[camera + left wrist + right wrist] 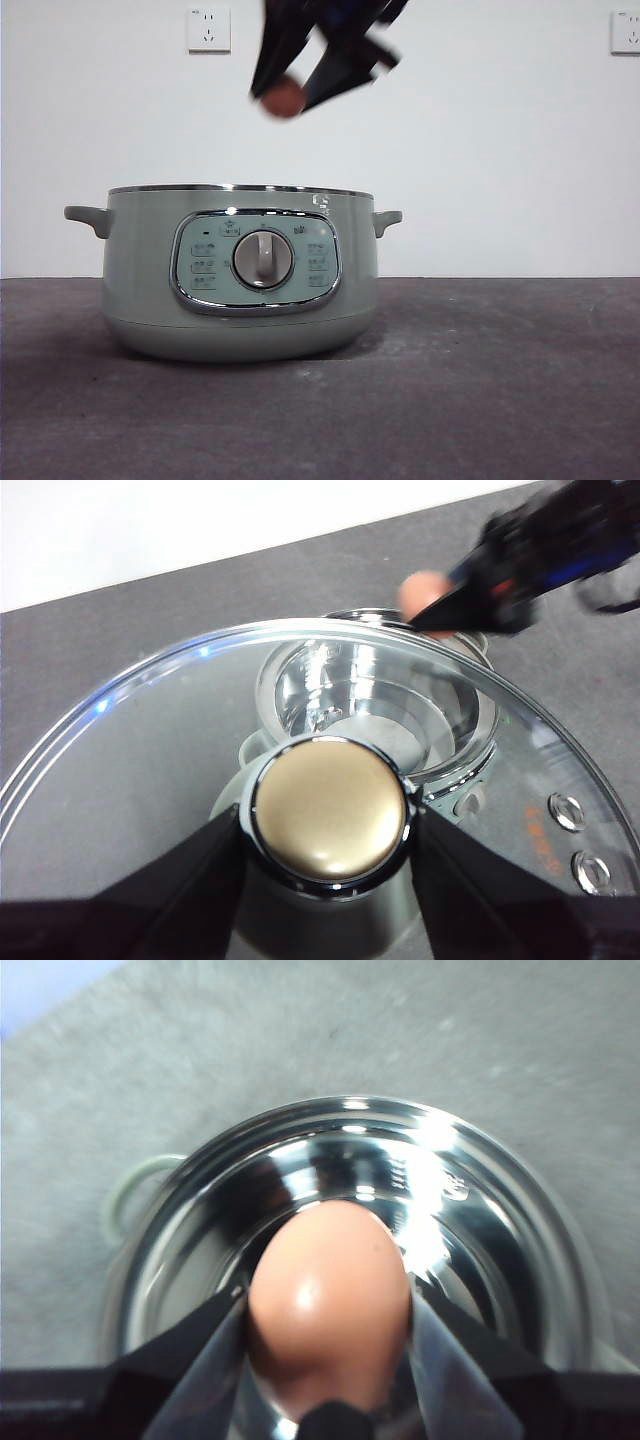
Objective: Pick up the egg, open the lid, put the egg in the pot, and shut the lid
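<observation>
1. The right gripper (330, 1360) is clenched on the egg (328, 1300), one black jaw on each long side of the shell. From the front it hangs high above the pot (240, 290), the egg (284, 97) showing as a reddish blur at its tip.

2. Looking down past the egg, I see the pot's shiny steel bowl (470, 1220) open directly underneath, with one pale handle (135, 1185) sticking out at its side. The egg is over the opening and clear of the rim.

3. The left gripper (328, 825) grasps the lid (150, 770) by its round knob (328, 810), a jaw pressed to either side. The glass dome is held up and off the pot, whose open bowl shows through the glass.

4. The lid does not appear in the front view at all; the pot's chrome rim (240, 188) stands bare.

5. The egg looks light, rigid and brittle, with a smooth shell that could slide between hard jaws. I judge a gentle grip across its widest part is right, as now; more squeeze risks a crack.

6. A drop from this height onto bare steel would likely break it, so lowering it close to the bowl's floor before letting go seems wise.

7. The lid seems heavier, stiff and slick, glass with a metal edge. The knob is its only sensible hold, and it should come back down level so the rim seats evenly.
</observation>
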You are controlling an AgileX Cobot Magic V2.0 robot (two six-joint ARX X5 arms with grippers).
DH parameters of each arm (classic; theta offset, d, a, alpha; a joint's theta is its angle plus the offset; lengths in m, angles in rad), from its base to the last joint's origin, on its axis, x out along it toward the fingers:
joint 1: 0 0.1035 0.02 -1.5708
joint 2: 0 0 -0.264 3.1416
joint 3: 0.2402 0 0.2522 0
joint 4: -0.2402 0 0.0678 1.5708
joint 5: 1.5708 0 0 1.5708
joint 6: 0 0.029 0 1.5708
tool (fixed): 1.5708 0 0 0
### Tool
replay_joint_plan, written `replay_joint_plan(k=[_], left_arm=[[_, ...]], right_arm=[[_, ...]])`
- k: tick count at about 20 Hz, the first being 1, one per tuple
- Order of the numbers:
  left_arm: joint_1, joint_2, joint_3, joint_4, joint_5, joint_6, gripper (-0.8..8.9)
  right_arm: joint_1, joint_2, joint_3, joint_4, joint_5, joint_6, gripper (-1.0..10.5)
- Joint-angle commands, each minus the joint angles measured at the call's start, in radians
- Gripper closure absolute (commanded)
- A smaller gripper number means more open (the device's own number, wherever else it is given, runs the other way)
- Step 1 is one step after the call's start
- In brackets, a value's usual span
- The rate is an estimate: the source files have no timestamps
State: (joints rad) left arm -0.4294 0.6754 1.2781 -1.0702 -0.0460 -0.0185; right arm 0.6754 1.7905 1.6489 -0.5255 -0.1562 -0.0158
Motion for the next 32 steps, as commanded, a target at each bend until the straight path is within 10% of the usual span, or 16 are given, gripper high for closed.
replay_joint_plan(k=[1,19,23,32], left_arm=[[-0.002,-0.007,0.006,0.043,-0.003,-0.013,8.22],[-0.002,-0.007,0.006,0.042,-0.001,-0.012,8.22],[-0.002,-0.006,0.006,0.036,0.000,-0.012,8.22],[-0.002,0.080,0.006,0.100,0.006,-0.003,8.22]], right_arm=[[0.012,0.114,0.048,0.025,0.003,-0.021,9.6],[0.053,0.364,0.054,0.009,0.098,-0.122,9.6],[0.054,0.363,0.056,-0.003,0.097,-0.120,5.6],[0.052,-0.071,0.058,-0.116,0.219,-0.076,5.4]])
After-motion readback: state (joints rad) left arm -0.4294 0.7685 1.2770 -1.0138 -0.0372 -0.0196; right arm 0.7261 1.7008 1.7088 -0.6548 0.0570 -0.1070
